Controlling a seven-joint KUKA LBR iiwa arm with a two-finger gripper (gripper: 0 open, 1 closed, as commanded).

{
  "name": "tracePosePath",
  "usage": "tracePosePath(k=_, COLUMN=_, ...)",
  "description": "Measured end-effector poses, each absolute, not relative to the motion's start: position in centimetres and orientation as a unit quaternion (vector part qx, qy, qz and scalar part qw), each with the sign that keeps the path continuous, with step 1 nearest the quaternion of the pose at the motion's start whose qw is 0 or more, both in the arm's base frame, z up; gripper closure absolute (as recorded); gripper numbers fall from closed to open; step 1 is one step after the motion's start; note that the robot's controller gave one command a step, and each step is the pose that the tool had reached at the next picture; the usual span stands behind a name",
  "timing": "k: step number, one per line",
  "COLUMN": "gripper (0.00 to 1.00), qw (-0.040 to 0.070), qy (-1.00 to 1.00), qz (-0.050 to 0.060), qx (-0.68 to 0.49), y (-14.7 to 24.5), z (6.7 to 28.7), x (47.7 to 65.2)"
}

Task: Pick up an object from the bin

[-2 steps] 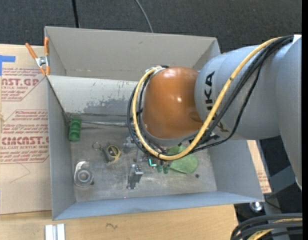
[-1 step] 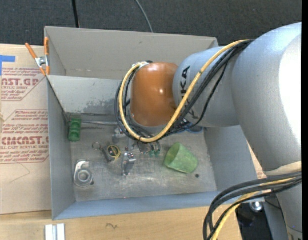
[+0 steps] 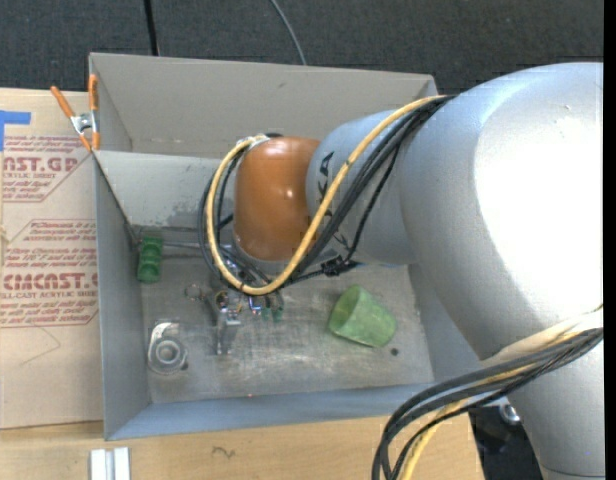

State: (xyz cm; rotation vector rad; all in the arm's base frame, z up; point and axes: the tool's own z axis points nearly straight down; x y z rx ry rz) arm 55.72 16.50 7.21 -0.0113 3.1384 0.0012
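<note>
Grey arm (image 3: pixel 508 218) marked "KA" hangs beside green cup (image 3: pixel 361 317).

Dark speckled floor (image 3: pixel 408 13), thin black rod (image 3: pixel 146 8)

Bulky silver-grey arm (image 3: pixel 508 198); glossy orange wrist cover (image 3: pixel 271 203); yellow and black cables (image 3: pixel 215 213) looped around it.
</note>
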Motion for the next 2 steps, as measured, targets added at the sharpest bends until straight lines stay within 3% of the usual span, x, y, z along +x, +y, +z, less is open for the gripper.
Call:
tracePosePath(k=1, gripper=1.00, qw=0.003, qy=1.000, qz=0.002, qx=-0.004, y=16.6, z=7.4, x=55.8)
tracePosePath(k=2, gripper=1.00, qw=0.004, qy=0.999, qz=0.001, qx=-0.042, y=18.4, z=22.8, x=55.3)
